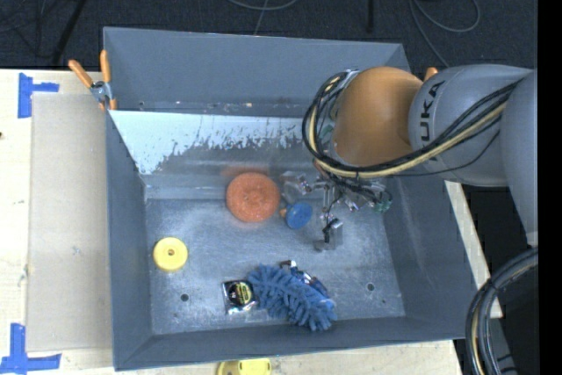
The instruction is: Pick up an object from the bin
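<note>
My gripper (328, 230) hangs low over the bin floor, right of centre, under the orange wrist cover. A small blue round piece (299, 215) lies just left of its fingers, touching or nearly touching them. An orange round sponge-like disc (253, 196) sits further left, next to the blue piece. Nothing shows between the fingers, and their spread is hard to read from this angle.
A yellow disc with a centre hole (170, 254) lies at the left of the bin floor. A blue shaggy mitt (292, 298) sits near the front wall, with a small black and yellow item (237, 295) at its left end.
</note>
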`<move>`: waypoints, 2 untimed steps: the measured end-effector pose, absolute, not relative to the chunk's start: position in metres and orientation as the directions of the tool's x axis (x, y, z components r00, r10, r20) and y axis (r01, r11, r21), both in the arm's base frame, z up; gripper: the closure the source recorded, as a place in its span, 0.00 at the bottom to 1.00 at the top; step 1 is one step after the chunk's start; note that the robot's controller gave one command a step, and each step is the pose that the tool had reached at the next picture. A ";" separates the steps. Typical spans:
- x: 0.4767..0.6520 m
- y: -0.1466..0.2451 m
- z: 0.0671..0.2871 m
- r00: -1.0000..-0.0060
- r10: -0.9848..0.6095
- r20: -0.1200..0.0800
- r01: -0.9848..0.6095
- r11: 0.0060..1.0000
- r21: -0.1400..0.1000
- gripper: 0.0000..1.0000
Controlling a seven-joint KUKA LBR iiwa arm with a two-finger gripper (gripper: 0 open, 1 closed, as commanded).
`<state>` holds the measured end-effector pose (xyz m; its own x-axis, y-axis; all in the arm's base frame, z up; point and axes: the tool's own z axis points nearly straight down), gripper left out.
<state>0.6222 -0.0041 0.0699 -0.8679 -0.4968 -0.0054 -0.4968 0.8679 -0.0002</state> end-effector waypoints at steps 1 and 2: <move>0.622 -0.006 0.072 -0.827 -0.563 -0.003 -0.563 0.827 -0.001 1.00; 0.622 -0.006 0.072 -0.820 -0.572 -0.004 -0.572 0.820 -0.001 1.00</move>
<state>0.6221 -0.0061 0.0723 -0.8202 -0.5720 -0.0039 -0.5721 0.8202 -0.0006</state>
